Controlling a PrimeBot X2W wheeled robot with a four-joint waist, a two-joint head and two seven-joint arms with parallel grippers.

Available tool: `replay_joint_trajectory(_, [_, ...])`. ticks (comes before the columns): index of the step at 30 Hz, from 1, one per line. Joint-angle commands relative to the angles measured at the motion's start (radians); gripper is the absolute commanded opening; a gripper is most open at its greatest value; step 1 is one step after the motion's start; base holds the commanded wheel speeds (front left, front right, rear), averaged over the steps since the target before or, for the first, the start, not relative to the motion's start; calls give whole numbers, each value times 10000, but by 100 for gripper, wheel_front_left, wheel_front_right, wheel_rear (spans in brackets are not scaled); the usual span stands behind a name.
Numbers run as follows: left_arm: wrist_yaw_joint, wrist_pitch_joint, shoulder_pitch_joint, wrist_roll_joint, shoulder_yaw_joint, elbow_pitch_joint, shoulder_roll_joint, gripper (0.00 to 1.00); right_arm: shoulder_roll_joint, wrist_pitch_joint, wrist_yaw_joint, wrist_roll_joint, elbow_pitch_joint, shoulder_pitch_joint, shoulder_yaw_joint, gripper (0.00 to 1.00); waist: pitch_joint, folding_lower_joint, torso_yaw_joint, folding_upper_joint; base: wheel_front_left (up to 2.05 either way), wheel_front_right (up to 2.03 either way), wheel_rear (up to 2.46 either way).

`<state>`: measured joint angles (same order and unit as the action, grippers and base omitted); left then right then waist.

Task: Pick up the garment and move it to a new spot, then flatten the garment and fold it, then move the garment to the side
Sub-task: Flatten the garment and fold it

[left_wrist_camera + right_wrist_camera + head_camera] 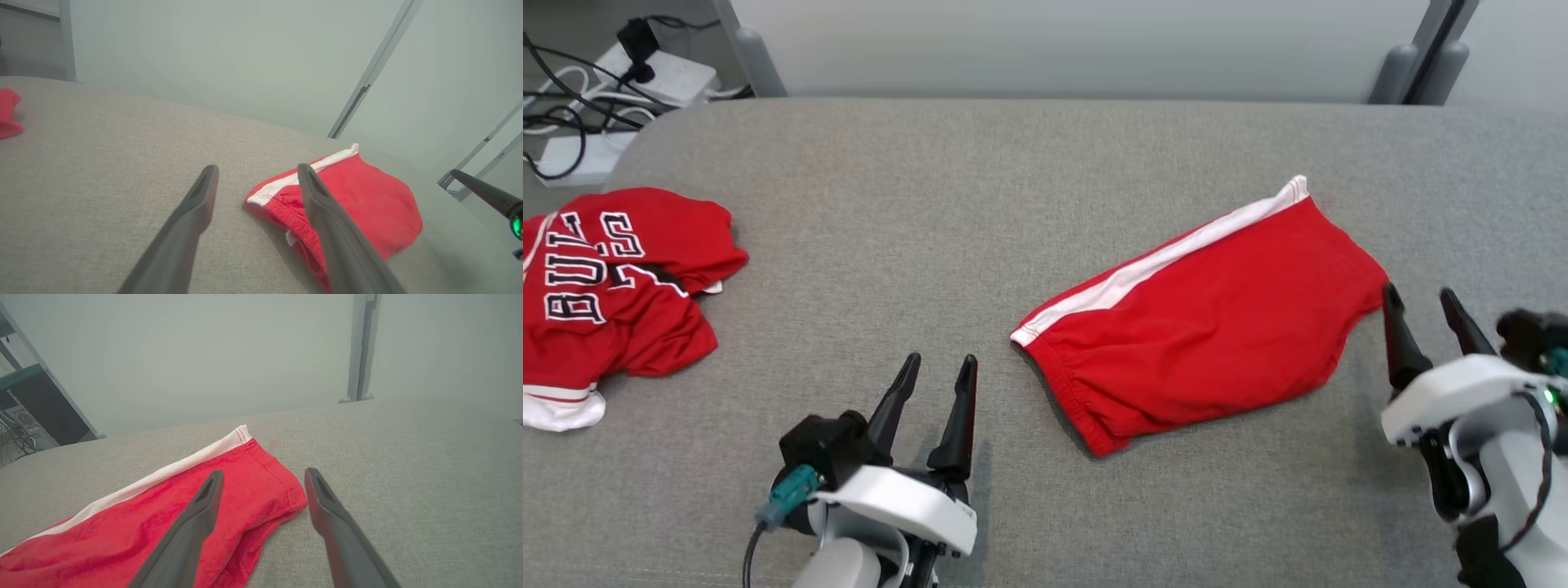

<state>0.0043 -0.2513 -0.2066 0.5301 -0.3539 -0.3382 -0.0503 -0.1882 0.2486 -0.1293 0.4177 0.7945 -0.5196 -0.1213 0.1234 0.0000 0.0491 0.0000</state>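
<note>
The garment (1201,318) is a pair of red shorts with a white side stripe, lying folded and flat on the grey fabric surface (931,188), right of centre. My left gripper (939,363) stands open just left of its waistband end, touching nothing. My right gripper (1417,291) is open at the garment's right corner, with nothing between its fingers. The left wrist view has the garment (367,200) beyond my open left gripper (257,167). In the right wrist view the hem corner of the garment (122,531) lies under my open right gripper (264,472).
A crumpled red jersey (605,286) with white lettering lies at the surface's left edge, and its tip (8,114) appears in the left wrist view. Power strips and cables (645,69) lie on the floor at the back left. A pale wall panel (1078,41) runs behind.
</note>
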Motion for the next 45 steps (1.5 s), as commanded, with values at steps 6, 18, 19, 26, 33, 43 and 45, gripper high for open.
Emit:
replay_joint_trajectory(6, [86, -104, 570, -1141, 526, 1316, -10, 100, 316, 131, -14, 287, 70, 568, 956, 100, -337, 0, 306, 0, 0, 0, 0])
replay_joint_trajectory(18, [963, -104, 1033, -2571, -340, 2667, -1, 100, -121, -51, -14, 2712, 2312, -558, 1355, 100, 108, 0, 1222, 0, 0, 0, 0])
replay_joint_trajectory(19, [1009, -104, 1027, -2633, -401, 2666, -1, 100, -229, -101, -14, 2775, 2479, -671, 1328, 100, 185, 0, 1329, 0, 0, 0, 0])
replay_joint_trajectory(26, [1053, -104, 939, -2676, -818, 2472, 0, 100, -668, -186, -14, 3189, 3436, -1445, 1322, 100, 674, 0, 1892, 0, 0, 0, 0])
replay_joint_trajectory(33, [986, -105, 637, -2766, -1149, 2345, 0, 100, -875, -526, -14, 3651, 4170, -1927, 1377, 100, 953, 0, 2263, 0, 0, 0, 0])
replay_joint_trajectory(43, [963, -105, 409, -2909, -1101, 2305, 1, 100, -868, -611, -14, 4117, 4396, -2334, 1402, 0, 1097, 0, 2249, 0, 0, 0, 0])
replay_joint_trajectory(45, [930, -105, 440, -2909, -1116, 2282, 1, 100, -805, -461, -14, 4282, 4269, -2230, 1446, 0, 1052, 0, 2137, 0, 0, 0, 0])
